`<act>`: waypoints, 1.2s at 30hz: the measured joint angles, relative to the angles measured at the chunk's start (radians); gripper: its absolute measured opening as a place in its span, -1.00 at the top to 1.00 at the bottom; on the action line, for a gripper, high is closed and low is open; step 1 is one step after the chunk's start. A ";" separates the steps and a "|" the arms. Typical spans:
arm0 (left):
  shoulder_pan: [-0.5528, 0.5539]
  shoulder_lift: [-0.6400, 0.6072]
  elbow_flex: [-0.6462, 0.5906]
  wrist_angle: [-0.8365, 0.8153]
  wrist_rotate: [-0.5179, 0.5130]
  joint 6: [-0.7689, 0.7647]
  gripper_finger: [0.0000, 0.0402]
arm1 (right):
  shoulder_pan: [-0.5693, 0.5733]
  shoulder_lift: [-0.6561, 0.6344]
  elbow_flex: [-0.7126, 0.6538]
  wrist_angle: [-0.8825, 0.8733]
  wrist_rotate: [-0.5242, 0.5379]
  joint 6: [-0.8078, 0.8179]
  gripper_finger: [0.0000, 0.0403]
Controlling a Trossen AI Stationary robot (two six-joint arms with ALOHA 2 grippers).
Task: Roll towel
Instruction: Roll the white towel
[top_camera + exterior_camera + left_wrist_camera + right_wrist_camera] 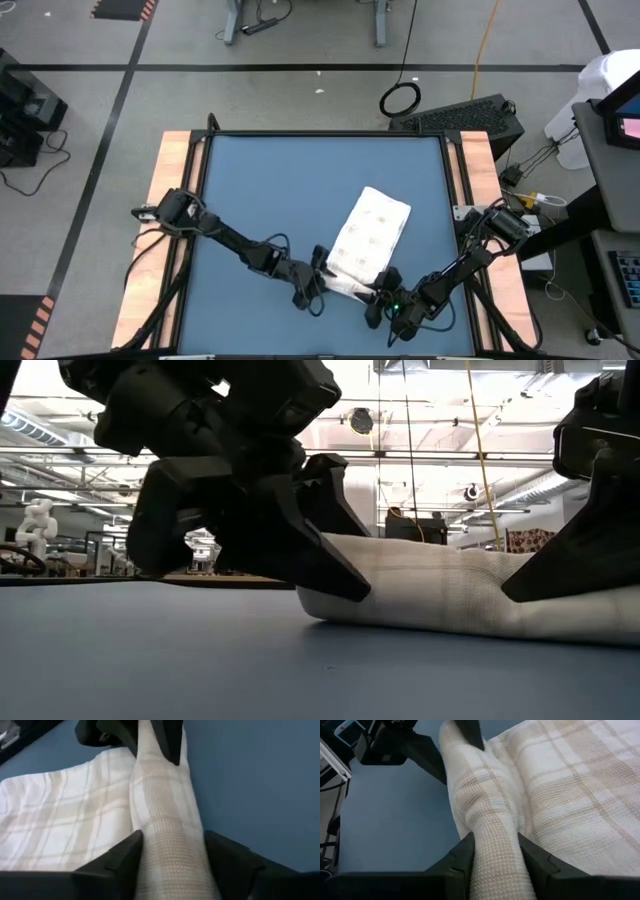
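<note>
Lying near the front edge of the blue counter [260, 190], the towel [372, 232] is white with thin beige lines. Its near edge is rolled into a soft tube. The left end effector [322, 283] has its fingers around one end of the roll. The right end effector [382, 300] squeezes the other end. Grey floor [300, 90] goes around the counter, and a big bright room is behind.

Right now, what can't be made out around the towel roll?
- Thin white plaid cloth towel: the ends of its rolled near edge in the high view, hidden under both grippers.
- Roll's right end in the low view: behind the right gripper.
</note>
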 joint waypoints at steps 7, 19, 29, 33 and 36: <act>0.044 -0.001 0.001 -0.022 0.104 -0.025 0.63 | -0.005 -0.015 0.001 0.001 0.004 -0.131 0.34; 0.136 -0.004 0.003 -0.094 0.407 -0.326 0.79 | 0.000 -0.190 0.000 0.018 0.003 -0.962 -0.24; 0.198 -0.002 0.003 -0.087 0.545 -0.524 0.80 | 0.025 -0.141 0.002 0.020 0.005 -1.059 -0.20; 0.215 -0.001 0.019 -0.091 0.560 -0.591 0.80 | 0.024 -0.112 0.002 0.017 0.008 -1.013 -0.23; 0.223 -0.001 0.023 -0.091 0.560 -0.608 0.80 | 0.021 -0.105 0.002 -0.016 0.015 -0.935 -0.23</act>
